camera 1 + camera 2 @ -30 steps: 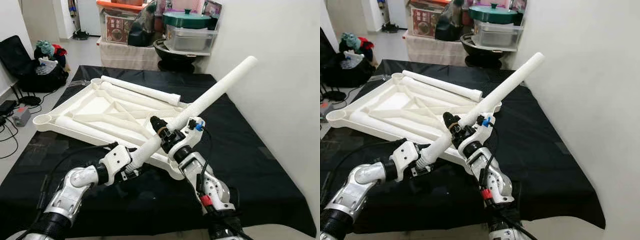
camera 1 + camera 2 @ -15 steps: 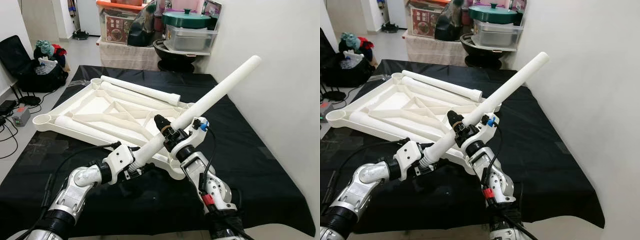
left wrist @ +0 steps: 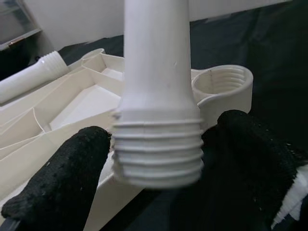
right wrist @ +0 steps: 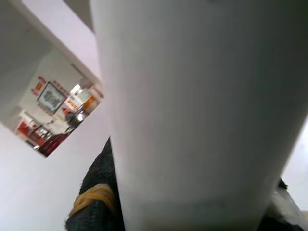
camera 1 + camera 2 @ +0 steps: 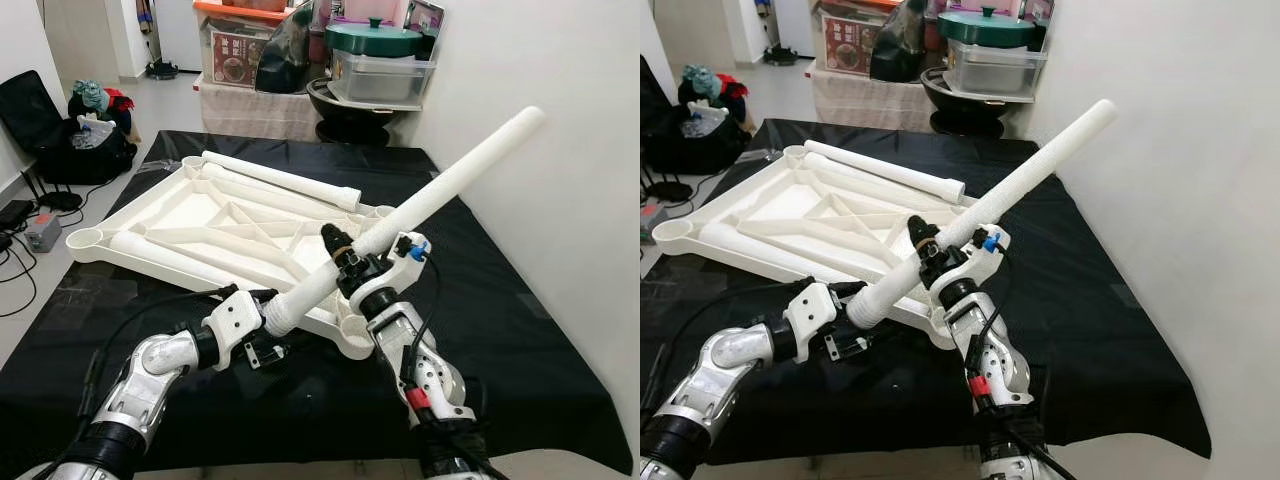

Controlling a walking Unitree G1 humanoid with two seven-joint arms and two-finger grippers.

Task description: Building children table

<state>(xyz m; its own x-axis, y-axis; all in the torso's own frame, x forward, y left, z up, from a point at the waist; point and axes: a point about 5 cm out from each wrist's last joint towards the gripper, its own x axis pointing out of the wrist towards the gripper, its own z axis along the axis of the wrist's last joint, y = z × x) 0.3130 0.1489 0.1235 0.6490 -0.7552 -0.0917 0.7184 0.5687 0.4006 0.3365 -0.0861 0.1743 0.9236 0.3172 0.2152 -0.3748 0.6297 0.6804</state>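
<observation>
A long white table leg [image 5: 440, 190] slants up to the right over the black table. My right gripper [image 5: 348, 262] is shut on its lower part, and one black finger [image 4: 94, 192] shows beside the tube. The leg's threaded end [image 3: 159, 149] hangs between the fingers of my left gripper [image 5: 268, 322], which is open with a gap on either side. The upturned white tabletop [image 5: 200, 215] lies behind, its threaded corner socket [image 3: 222, 83] just past the leg's end. A second leg [image 5: 280, 180] lies across the tabletop's far side, and a third [image 5: 170, 258] along its near edge.
A black cloth [image 5: 500, 300] covers the work surface. A white wall [image 5: 580, 150] stands close on the right. Boxes, a green-lidded pot [image 5: 375, 40] and a dark bag are stacked behind. On the floor at the left are a black bag [image 5: 60, 140] and cables.
The right gripper has carried the leg up and to the right along its own length. The left gripper has opened, and the threaded end now sits loose between its fingers.
</observation>
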